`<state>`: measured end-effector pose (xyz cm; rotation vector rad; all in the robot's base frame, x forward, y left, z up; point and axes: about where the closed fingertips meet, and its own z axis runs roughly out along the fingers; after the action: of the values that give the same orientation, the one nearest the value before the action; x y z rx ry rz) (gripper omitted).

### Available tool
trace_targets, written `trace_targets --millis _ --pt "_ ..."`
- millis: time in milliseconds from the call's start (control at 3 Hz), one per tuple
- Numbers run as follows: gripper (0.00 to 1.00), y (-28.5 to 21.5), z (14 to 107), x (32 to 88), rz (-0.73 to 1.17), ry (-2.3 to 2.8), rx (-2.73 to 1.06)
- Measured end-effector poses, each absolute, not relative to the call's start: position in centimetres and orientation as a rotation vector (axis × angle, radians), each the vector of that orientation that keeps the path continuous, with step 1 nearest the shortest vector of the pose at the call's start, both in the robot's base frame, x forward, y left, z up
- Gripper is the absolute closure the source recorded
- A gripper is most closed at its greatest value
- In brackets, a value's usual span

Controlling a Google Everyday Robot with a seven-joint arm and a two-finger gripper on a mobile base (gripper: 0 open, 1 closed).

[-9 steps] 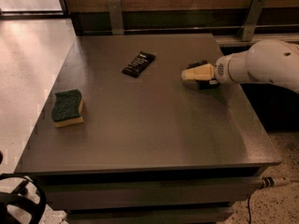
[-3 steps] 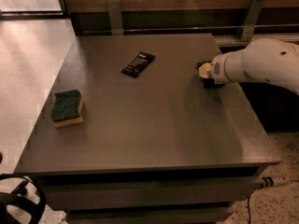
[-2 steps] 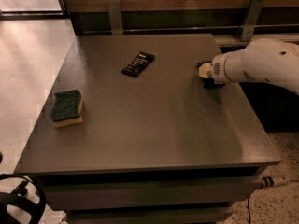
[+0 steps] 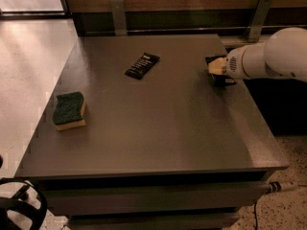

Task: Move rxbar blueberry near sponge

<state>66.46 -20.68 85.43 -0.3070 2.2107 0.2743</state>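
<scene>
Hand (image 4: 217, 67) low at table's (image 4: 158, 133) right edge, sponge (image 4: 69, 110) far left

Sponge (image 4: 69, 110) front-left on table (image 4: 158, 128), bar (image 4: 142, 65) behind, gripper (image 4: 217, 68) far right.

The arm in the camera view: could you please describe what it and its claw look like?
The arm is a smooth, rounded white shell with a small dotted round patch near the wrist. Its claw, over the far right part of the table, is cream-coloured and holds a black packet.
</scene>
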Motion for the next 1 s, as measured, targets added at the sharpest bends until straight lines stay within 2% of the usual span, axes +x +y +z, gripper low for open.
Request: trace_targets --millis 667,1000 --pt "1.00 -20.0 90.2 62.8 0.302 2.158 -0.449" --pt "1.00 -17.4 91.8 59.4 0.332 2.120 -0.560"
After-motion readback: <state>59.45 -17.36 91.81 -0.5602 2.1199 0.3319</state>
